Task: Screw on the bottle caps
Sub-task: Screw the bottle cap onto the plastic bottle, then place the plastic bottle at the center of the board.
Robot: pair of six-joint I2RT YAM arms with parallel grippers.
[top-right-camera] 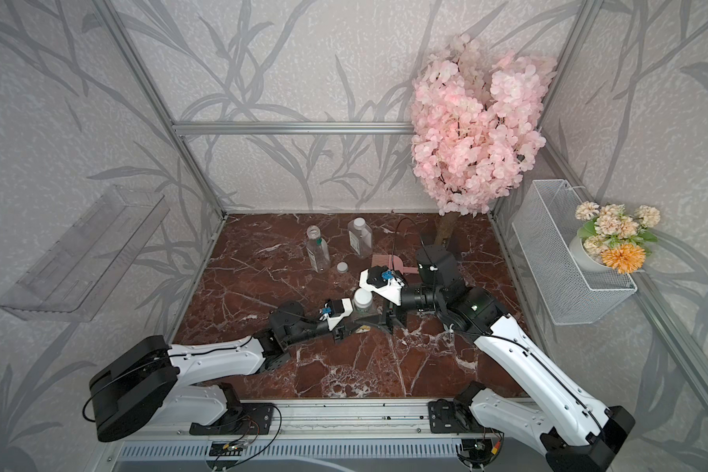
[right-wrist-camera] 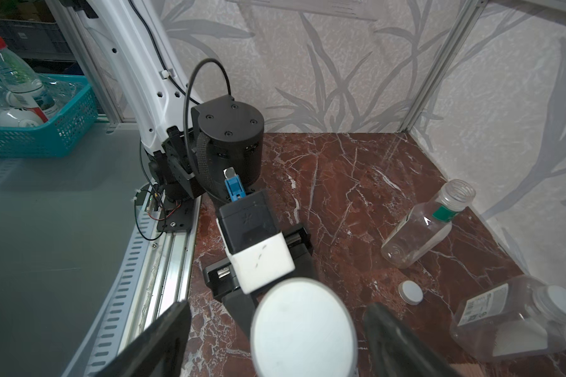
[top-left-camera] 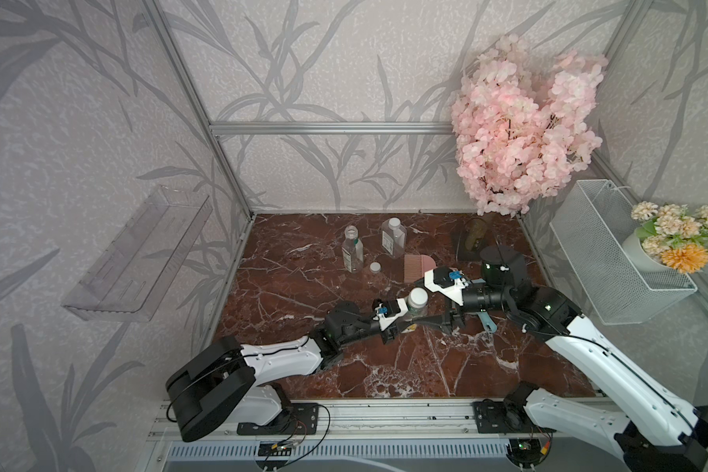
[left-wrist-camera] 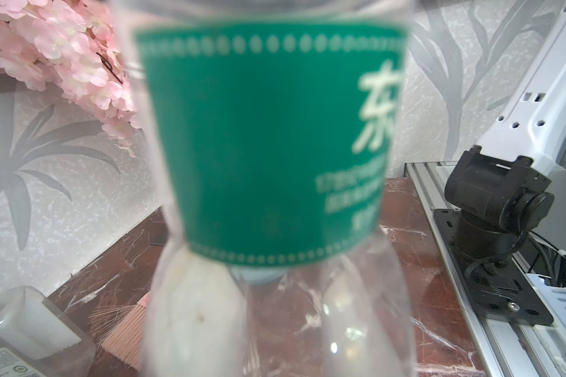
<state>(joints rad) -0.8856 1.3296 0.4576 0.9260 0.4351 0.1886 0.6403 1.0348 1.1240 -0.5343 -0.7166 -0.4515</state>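
Bottle w/ green label (left-wrist-camera: pixel 265 147) is upright mid tabletop (top-left-camera: pixel 287 286), pinched by left tool (top-left-camera: pixel 414 318), w/ white cap (right-wrist-camera: pixel 302 329) sitting on its neck; can't tell how far it's screwed. Right tool (right-wrist-camera: pixel 276 310) is at that cap, fingers (right-wrist-camera: pixel 164 339) spread to either side w/ gaps, not touching it. Farther back & left: uncapped bottle (top-left-camera: pixel 352 253) upright, loose cap (top-left-camera: pixel 375 267) just right of it on the tabletop, square bottle (top-left-camera: pixel 394 239) w/ cap on further right, pink comb (top-left-camera: pixel 419 265) nearby.
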